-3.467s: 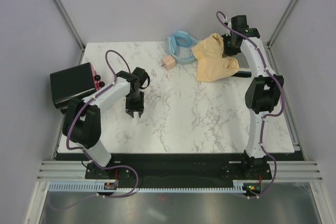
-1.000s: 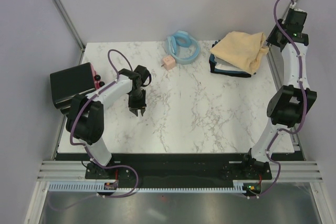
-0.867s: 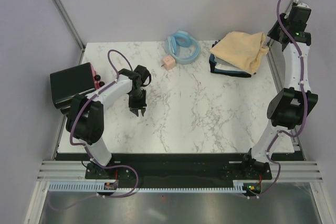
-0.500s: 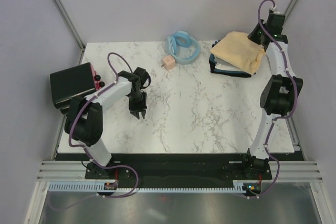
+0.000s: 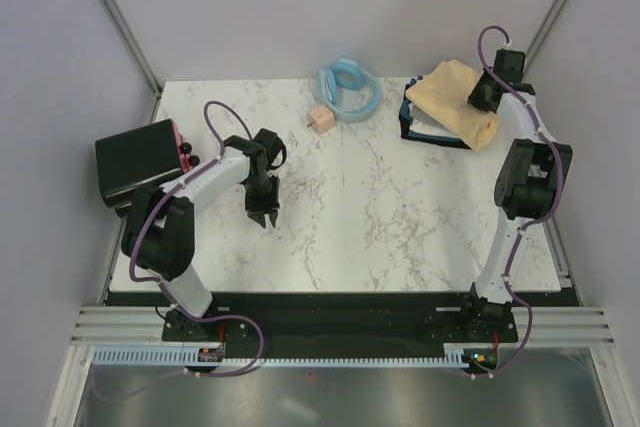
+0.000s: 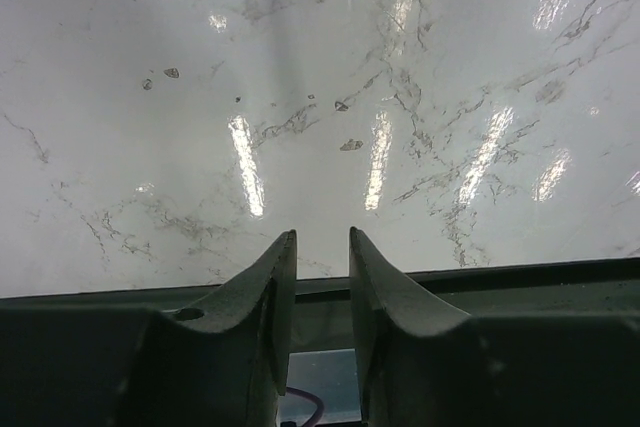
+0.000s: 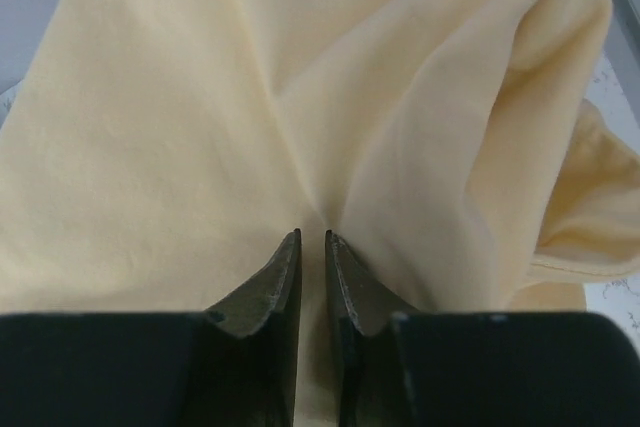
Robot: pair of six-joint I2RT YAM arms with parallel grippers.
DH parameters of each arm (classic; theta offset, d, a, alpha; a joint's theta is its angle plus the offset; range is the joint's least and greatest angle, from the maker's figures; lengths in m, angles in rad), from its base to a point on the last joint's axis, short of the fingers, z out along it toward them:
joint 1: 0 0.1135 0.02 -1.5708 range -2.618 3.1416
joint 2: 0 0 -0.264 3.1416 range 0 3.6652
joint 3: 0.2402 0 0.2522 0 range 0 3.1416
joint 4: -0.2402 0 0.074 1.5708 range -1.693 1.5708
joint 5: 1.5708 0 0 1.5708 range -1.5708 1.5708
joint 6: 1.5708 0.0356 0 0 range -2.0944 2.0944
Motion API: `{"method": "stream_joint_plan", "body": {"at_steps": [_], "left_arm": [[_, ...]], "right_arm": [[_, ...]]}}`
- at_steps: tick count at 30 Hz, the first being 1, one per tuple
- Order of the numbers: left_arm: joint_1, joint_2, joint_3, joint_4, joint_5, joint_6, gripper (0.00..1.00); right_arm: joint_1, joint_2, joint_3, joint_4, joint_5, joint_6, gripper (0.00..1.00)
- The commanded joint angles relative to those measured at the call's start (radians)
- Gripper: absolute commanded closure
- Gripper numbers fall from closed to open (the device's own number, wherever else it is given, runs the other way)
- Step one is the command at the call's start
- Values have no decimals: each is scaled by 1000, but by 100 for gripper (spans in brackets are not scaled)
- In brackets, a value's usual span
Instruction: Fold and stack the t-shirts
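A pale yellow-cream t-shirt (image 5: 447,95) lies on top of a stack at the table's back right. White (image 5: 425,126) and dark navy (image 5: 432,137) cloth edges show under it. My right gripper (image 5: 479,97) is down on the yellow shirt's right part. In the right wrist view its jaws (image 7: 312,237) are nearly together, and the yellow t-shirt (image 7: 300,87) is pinched between them with creases running out from the tips. My left gripper (image 5: 265,218) hangs over bare marble at the left-middle, slightly open with nothing between its fingers (image 6: 322,237).
A light blue ring-shaped thing (image 5: 349,89) and a small pink cube (image 5: 320,119) sit at the back middle. A black box (image 5: 138,160) with a pink-red side stands off the table's left edge. The frame post rises close behind the stack at the back right.
My right arm swung in from the back right corner and came down onto the yellow shirt, its jaws opening slightly. The left arm has barely moved.
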Motion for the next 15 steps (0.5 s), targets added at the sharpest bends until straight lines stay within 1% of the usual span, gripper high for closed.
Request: {"method": "stream_joint_plan", "body": {"at_steps": [1, 2, 4, 6, 8, 9, 12, 14, 15], "left_arm": [[5, -10, 46, 13, 20, 21, 66], [5, -10, 49, 13, 19, 18, 66], [5, -10, 51, 15, 12, 14, 64], [5, -15, 52, 21, -10, 7, 59], [6, -24, 61, 28, -27, 1, 58], [6, -27, 68, 42, -27, 1, 57], [6, -28, 103, 56, -38, -5, 57], [6, -21, 138, 59, -40, -14, 57], [6, -19, 152, 59, -38, -17, 57]], "right_arm": [[-5, -37, -14, -49, 7, -25, 77], [-5, -41, -3, -46, 7, -23, 75], [-5, -59, 12, -37, -56, -20, 72], [-5, -73, 55, -18, -96, -16, 66], [-5, -99, 116, -3, -156, -8, 61], [-5, -109, 140, 5, -198, 0, 60], [-5, -164, 222, 25, -248, 55, 59], [1, -197, 229, 31, -312, 113, 59], [4, -248, 212, 34, -331, 136, 59]]}}
